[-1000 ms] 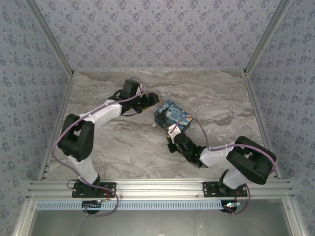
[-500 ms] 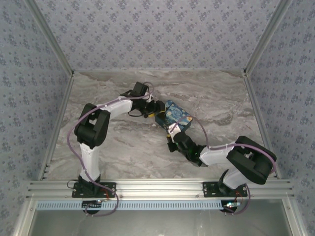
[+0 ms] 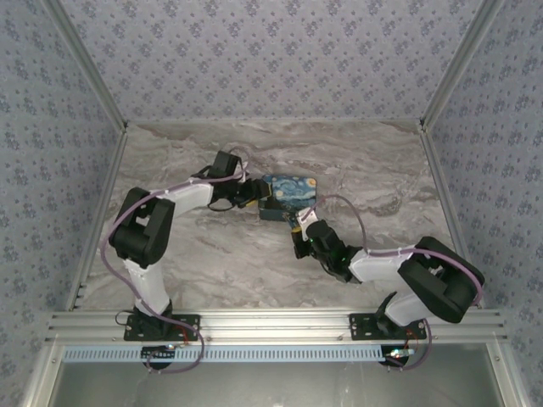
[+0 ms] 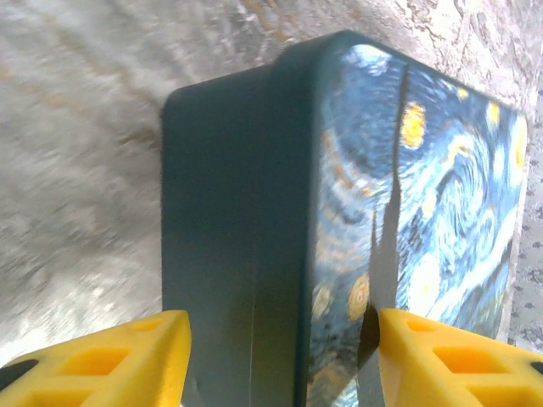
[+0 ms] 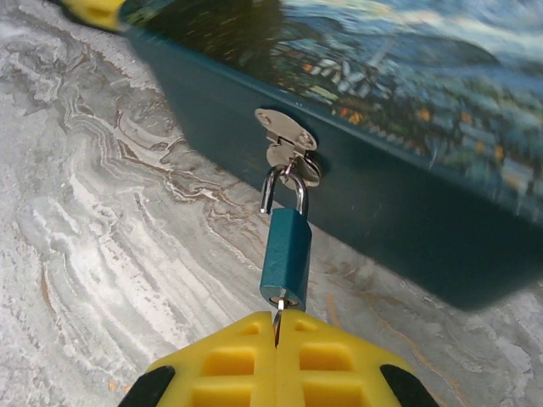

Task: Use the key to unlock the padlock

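The padlock point(image 5: 286, 259) has a blue body and a silvery shackle and hangs from the metal clasp point(image 5: 288, 144) on the front of the Starry Night box point(image 5: 407, 170). The shackle's left leg ends free, just above the body. My right gripper point(image 5: 277, 326) is shut on the key. Its thin silvery shaft point(image 5: 277, 319) goes into the keyhole at the lock's bottom, and its head is hidden between the pads. My left gripper point(image 4: 280, 356) straddles one end of the box point(image 4: 254, 212) with a yellow finger on each side. From above, the box point(image 3: 288, 192) lies between the left gripper point(image 3: 257, 200) and the right gripper point(image 3: 299, 231).
The box sits mid-table on a marbled grey top point(image 3: 212, 246). Patterned walls and metal frame rails point(image 3: 97, 212) close in the sides and back. Open tabletop lies to the right and behind the box.
The left gripper has closed in on the box's left end, and the box has turned and shifted leftward. The right gripper followed, staying at the lock.
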You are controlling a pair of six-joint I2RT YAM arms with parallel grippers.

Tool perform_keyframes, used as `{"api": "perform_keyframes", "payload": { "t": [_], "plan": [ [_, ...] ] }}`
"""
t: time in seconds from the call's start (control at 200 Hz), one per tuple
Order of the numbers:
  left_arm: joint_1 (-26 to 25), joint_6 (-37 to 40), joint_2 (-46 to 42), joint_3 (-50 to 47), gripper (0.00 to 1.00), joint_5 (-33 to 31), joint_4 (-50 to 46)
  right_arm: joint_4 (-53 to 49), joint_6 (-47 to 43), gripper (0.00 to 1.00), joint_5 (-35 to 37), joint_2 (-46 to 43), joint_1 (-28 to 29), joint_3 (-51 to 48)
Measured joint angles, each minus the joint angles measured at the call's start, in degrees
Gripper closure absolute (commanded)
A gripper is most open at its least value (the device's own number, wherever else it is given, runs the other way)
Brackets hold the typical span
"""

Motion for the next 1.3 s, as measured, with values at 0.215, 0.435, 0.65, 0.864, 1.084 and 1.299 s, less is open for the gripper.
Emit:
{"api": "perform_keyframes", "payload": {
  "t": [0.215,0.435,0.65,0.864,1.084,1.299],
  "plan": [
    [0.5,-1.9,-5.7,-8.3,0.43,-1.5,3.9,1.4,3.6,1.00,-8.6,0.0,-5.1,-0.7],
    [0.5,-4.1,-8.4,-12.7,0.43,-2.2,7.5,6.2,10.3,1.00,-17.5,2.6,-10.1,-1.5],
    [0.5,-5.9,-10.8,-16.0,0.43,-3.2,9.1,10.4,18.3,1.00,-23.5,6.3,-13.6,-1.6],
    [0.4,-7.5,-12.9,-19.3,0.43,-3.7,11.3,11.3,24.3,1.00,-27.0,8.6,-15.9,-1.0],
    [0.2,-8.5,-13.8,-20.7,0.43,-4.5,12.5,11.0,27.8,0.96,-29.9,11.0,-17.6,0.2],
    [0.2,-8.6,-13.9,-20.7,0.42,-4.5,12.5,9.7,29.3,0.74,-29.7,11.1,-19.2,-0.3]
  ]
}}
